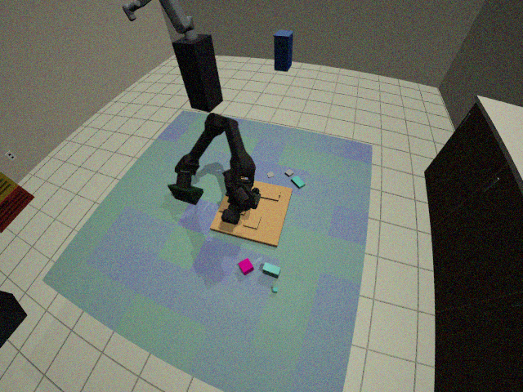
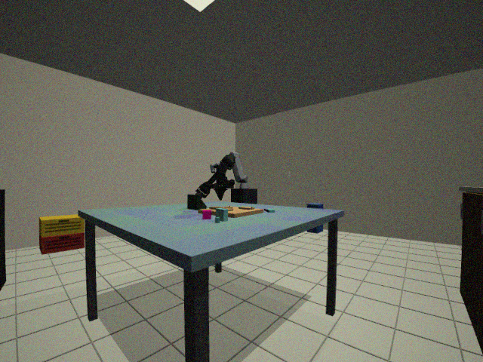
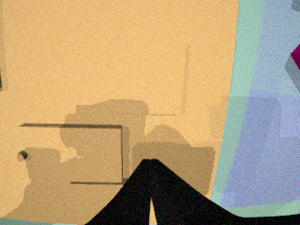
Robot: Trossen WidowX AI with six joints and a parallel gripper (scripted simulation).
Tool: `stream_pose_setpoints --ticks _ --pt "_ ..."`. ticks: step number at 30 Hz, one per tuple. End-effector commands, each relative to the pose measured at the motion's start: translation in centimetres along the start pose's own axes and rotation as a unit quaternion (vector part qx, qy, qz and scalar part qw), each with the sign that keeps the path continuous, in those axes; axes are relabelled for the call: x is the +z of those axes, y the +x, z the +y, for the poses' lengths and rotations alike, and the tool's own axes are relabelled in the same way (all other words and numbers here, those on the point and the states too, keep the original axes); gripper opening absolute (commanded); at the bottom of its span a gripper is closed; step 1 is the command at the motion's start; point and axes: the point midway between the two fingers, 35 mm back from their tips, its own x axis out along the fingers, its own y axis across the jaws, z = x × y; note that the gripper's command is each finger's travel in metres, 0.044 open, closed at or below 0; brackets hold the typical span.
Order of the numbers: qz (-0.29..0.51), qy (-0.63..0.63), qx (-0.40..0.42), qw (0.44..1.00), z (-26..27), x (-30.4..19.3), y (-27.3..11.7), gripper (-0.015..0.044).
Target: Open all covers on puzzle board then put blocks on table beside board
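The orange puzzle board (image 1: 275,221) (image 2: 249,212) (image 3: 126,37) lies at the middle of the table. Its covers are the same orange and show only as thin outlines; one cover (image 3: 75,153) with a dark pin (image 3: 22,154) lies to the left of my fingers. My gripper (image 1: 230,218) (image 2: 219,195) (image 3: 149,166) is shut and empty, pointing down over the board's near left corner. A magenta block (image 1: 245,266) (image 2: 206,213) (image 3: 295,58) and a cyan block (image 1: 270,269) (image 2: 222,214) rest on the table in front of the board. A teal block (image 1: 297,181) lies behind it.
Two small grey pieces (image 1: 288,171) (image 1: 270,173) lie behind the board, and a tiny teal piece (image 1: 274,289) lies in front. The arm's base (image 1: 185,193) stands left of the board. A black pedestal (image 1: 198,71) and a blue box (image 1: 283,51) stand beyond the table, and a black cabinet (image 1: 472,253) at the right.
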Motion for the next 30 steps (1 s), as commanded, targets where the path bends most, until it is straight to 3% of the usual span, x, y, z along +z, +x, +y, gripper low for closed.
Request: stream_pose_setpoints --ticks 1,30 --pt "-0.001 0.003 0.002 1.000 0.1 0.0 0.0 0.0000" --pt "-0.001 0.003 0.001 1.000 0.0 0.2 1.9 0.0000"
